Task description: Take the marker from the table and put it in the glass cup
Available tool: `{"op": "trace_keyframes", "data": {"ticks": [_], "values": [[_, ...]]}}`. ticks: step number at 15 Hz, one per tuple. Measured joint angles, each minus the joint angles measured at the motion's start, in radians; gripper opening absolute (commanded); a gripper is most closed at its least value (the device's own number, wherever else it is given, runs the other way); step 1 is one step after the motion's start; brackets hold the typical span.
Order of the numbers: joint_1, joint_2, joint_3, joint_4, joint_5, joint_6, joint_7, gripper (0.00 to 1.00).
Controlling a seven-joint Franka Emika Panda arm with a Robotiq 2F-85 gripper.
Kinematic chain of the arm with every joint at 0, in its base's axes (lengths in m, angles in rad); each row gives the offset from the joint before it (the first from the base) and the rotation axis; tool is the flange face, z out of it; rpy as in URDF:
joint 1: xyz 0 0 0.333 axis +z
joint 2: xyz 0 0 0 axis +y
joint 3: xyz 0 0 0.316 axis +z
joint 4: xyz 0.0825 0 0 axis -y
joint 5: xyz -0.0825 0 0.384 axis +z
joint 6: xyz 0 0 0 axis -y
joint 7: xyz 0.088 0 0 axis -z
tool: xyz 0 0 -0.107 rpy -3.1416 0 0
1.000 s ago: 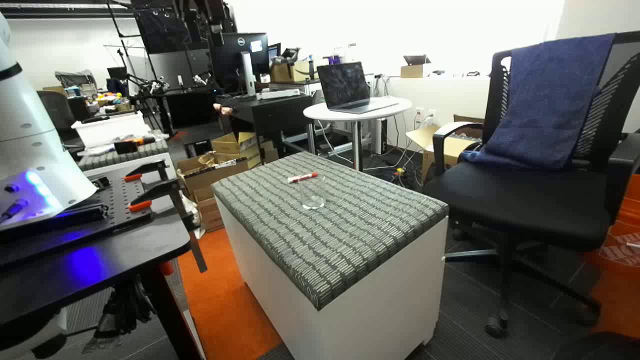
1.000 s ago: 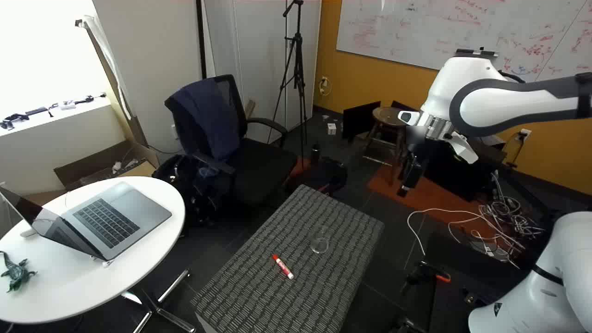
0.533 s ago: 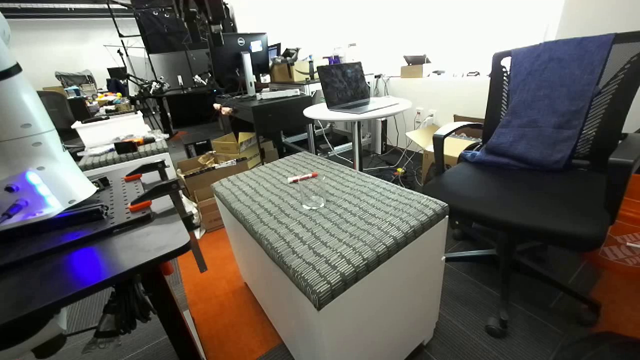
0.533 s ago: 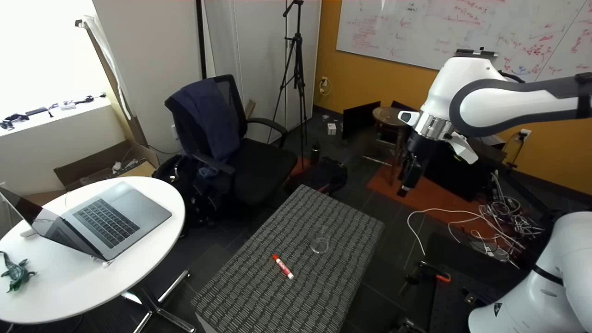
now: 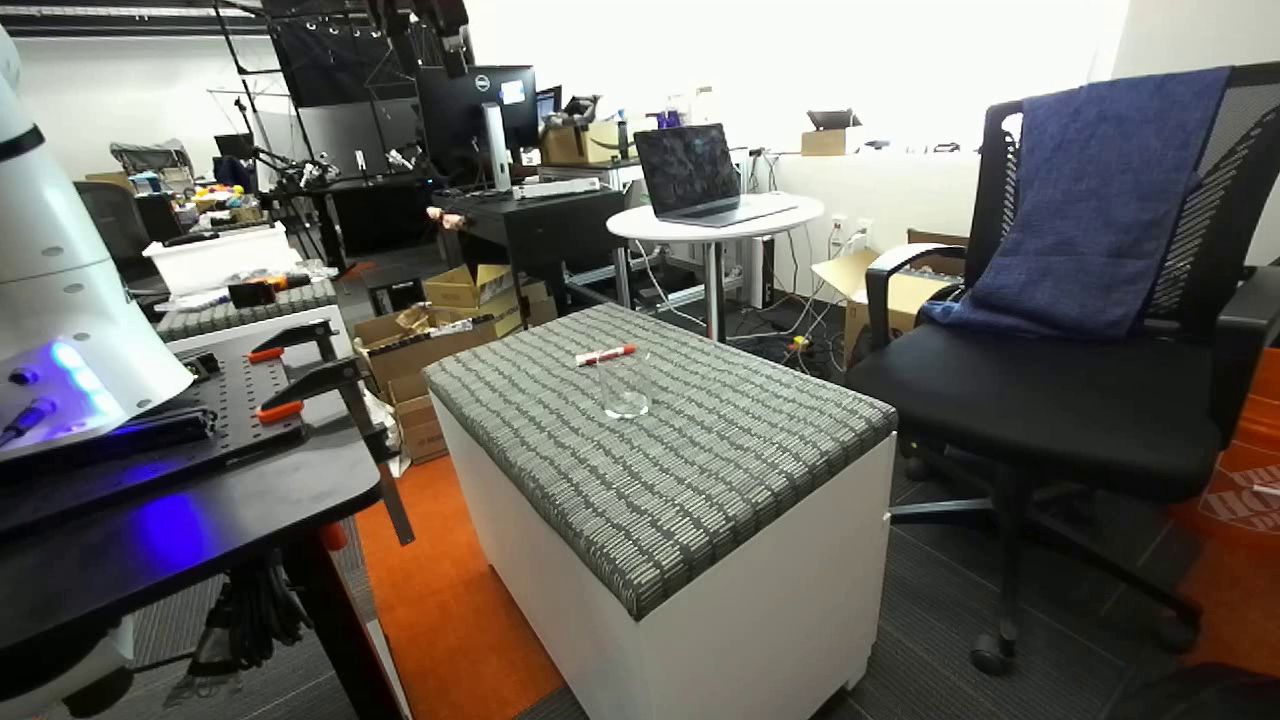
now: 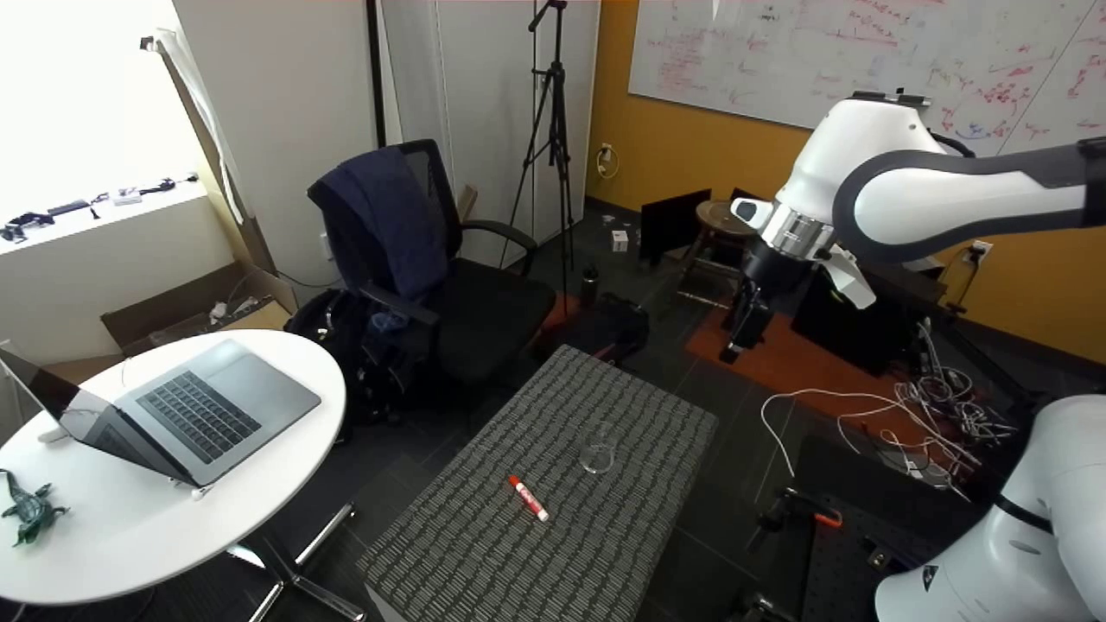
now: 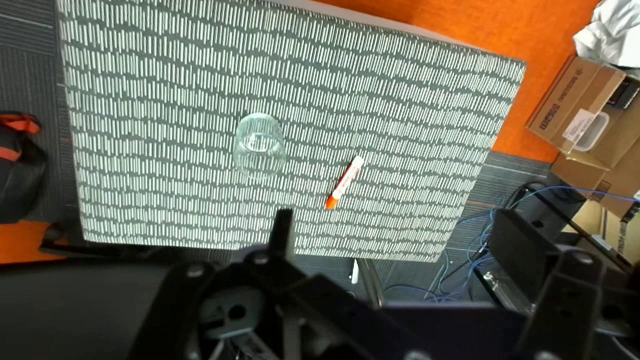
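Note:
The marker, red and white, lies flat on the grey woven table top in both exterior views (image 5: 606, 355) (image 6: 529, 498) and in the wrist view (image 7: 345, 182). Its red end points towards the gripper side in the wrist view. The glass cup (image 5: 626, 392) (image 6: 597, 455) (image 7: 260, 147) stands upright on the table (image 5: 740, 470) (image 6: 596, 544) (image 7: 150, 200), a short way from the marker and apart from it. My gripper (image 6: 733, 352) hangs high above and beside the table; it also shows at the top of an exterior view (image 5: 432, 62). In the wrist view the gripper (image 7: 395, 235) is open, with nothing between its fingers.
A round white table (image 6: 259, 518) with a laptop (image 6: 207, 415) stands beside the table. A black chair (image 5: 1040, 400) with a blue cloth stands near. Cardboard boxes (image 7: 575, 110) and cables lie on the floor. The black desk (image 5: 330, 470) carries the robot base.
In the last half second my gripper has moved slightly towards the table and a little higher in an exterior view. The marker and the cup have not moved.

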Motion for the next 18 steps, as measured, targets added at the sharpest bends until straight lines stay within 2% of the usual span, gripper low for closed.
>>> {"op": "trace_keyframes", "data": {"ticks": [9, 14, 18], "values": [[0.069, 0.122, 0.108, -0.002, 0.073, 0.325, 0.088, 1.0], [0.125, 0.247, 0.158, 0.005, 0.121, 0.532, 0.179, 1.0], [0.188, 0.369, 0.172, 0.027, 0.207, 0.678, 0.187, 1.0]]}}
